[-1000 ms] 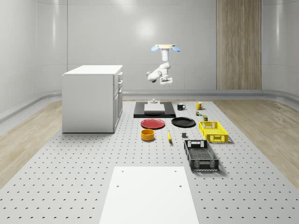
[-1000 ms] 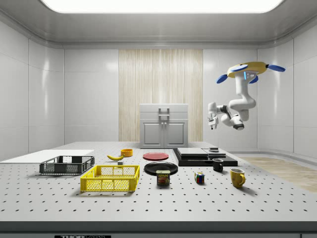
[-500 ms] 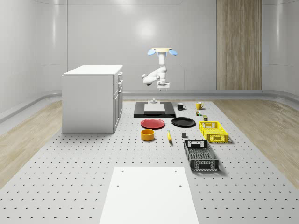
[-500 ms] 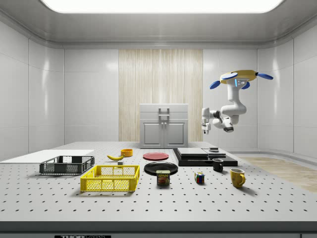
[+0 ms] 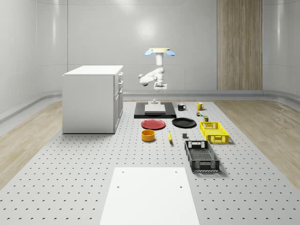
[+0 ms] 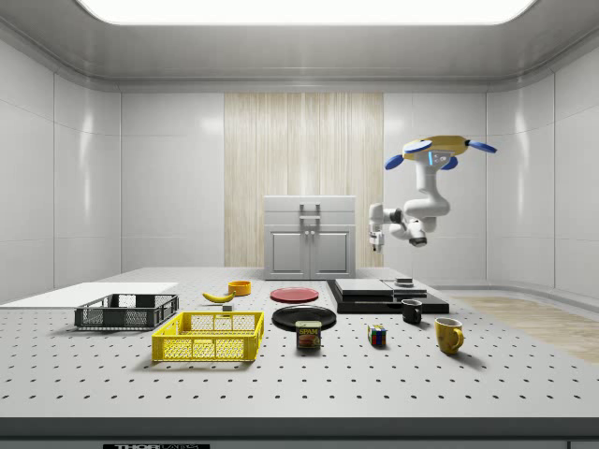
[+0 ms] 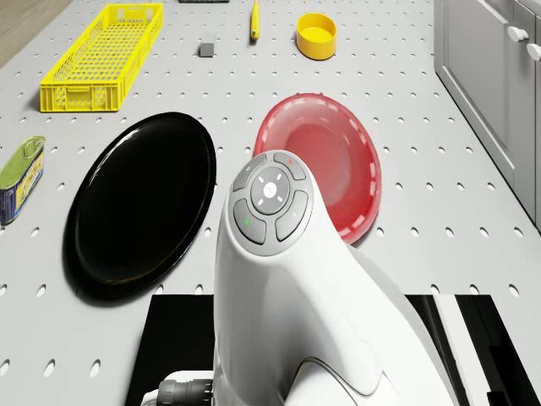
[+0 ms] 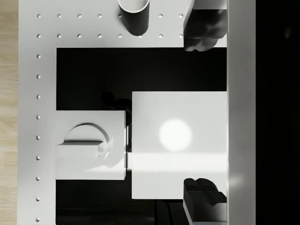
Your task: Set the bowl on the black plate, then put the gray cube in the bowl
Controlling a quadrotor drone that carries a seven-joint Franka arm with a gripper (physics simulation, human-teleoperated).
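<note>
The yellow bowl (image 5: 148, 135) stands on the table in front of the red plate (image 5: 153, 124); it also appears in the side view (image 6: 240, 287) and the drone view (image 7: 316, 34). The black plate (image 5: 183, 123) (image 7: 139, 203) lies to the right of the red plate. The small gray cube (image 5: 184, 136) (image 7: 205, 50) rests in front of the black plate. The drone (image 5: 158, 51) hovers above the black platform (image 5: 154, 110). My gripper (image 5: 159, 88) (image 6: 375, 245) points down over that platform, far from the bowl. In the wrist view the gripper (image 8: 206, 112) is open, with nothing between its fingers (image 8: 206, 26).
A white cabinet (image 5: 91, 98) stands at the whole-scene view's left. A yellow basket (image 5: 214, 131), a black basket (image 5: 201, 155), a banana (image 5: 169, 136), two mugs (image 5: 182, 107) and a can (image 7: 19, 178) lie around the plates. A white sheet (image 5: 149, 194) covers the front.
The drone with its arm has shifted toward the whole-scene view's left and sunk a little. The gripper still points down over the platform. The table's objects have not moved.
</note>
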